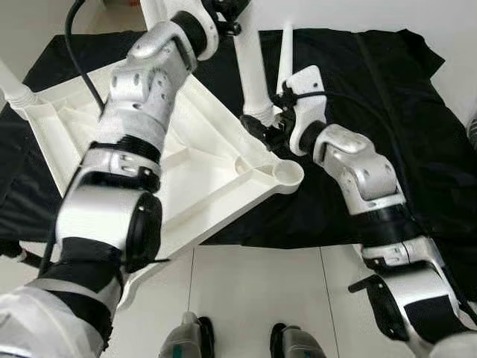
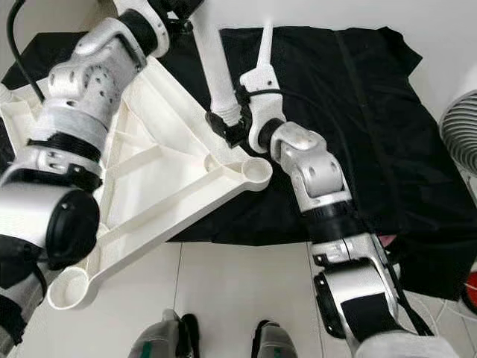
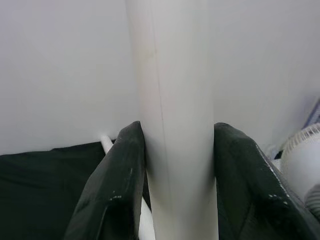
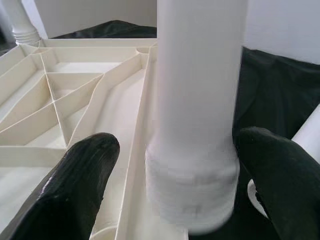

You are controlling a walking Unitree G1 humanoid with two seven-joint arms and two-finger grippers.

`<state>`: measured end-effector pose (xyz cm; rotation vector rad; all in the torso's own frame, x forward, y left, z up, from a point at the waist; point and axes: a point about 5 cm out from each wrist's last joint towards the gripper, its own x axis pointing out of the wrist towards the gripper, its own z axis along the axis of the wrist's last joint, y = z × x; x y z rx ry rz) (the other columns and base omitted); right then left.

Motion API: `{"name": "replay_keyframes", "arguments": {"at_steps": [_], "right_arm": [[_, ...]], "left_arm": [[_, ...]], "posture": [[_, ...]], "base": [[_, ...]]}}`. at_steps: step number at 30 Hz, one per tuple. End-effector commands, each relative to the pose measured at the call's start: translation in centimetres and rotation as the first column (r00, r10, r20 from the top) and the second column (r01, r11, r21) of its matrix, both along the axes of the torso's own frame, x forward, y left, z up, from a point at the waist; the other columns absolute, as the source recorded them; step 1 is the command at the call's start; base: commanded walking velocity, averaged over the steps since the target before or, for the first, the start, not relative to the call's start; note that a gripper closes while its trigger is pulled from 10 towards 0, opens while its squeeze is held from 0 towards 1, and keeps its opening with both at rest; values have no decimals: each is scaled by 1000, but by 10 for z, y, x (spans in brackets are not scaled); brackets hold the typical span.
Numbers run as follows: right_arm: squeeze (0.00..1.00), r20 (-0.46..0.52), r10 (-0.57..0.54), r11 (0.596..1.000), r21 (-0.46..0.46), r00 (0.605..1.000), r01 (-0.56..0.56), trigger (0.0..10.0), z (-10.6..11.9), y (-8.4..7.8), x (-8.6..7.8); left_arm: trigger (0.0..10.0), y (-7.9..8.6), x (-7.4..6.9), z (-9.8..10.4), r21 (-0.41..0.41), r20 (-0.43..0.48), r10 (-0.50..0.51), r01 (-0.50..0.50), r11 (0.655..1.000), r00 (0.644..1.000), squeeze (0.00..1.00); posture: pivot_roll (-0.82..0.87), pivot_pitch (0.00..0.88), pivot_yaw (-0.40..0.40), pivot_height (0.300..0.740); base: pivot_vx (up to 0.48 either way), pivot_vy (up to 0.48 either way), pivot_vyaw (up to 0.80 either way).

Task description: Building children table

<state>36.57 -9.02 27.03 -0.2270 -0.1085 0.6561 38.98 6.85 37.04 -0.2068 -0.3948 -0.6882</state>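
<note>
A leg is going in: the left gripper (image 3: 175, 175) pinches the white leg (image 1: 251, 71) high up, the right gripper (image 4: 175, 180), fingers spread, brackets its threaded end at the right-hand corner of the upturned tabletop (image 1: 216, 160), so next comes seating it in the corner socket (image 1: 288, 173).

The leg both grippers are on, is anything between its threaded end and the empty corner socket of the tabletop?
Nothing visible blocks it. The leg hangs with its threaded end just beside the open socket at the tabletop corner. The right gripper flanks that end, and the left gripper clamps the shaft higher up.
</note>
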Motion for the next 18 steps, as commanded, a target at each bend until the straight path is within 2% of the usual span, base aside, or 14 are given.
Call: {"name": "replay_keyframes", "arguments": {"at_steps": [1, 5, 18], "right_arm": [[0, 5, 8, 1000, -20, 1000, -8, 10000, 0, 4, 1], [0, 13, -9, 999, -38, 1000, 10, 10000, 3, 8, 9], [0, 8, -3, 997, -72, 1000, 4, 10000, 3, 14, 18]], "left_arm": [[10000, -7, -9, 4, 52, 63, -135, 132, 990, 989, 0], [10000, -16, -17, 2, 66, 76, -155, 150, 986, 985, 0], [10000, -23, -26, -2, 72, 73, -180, 175, 982, 981, 0]], "posture": [[-66, 138, 55, 740], [-58, 134, 47, 740], [-57, 125, 43, 740]], "base": [[0, 0, 0], [0, 0, 0], [0, 0, 0]]}}
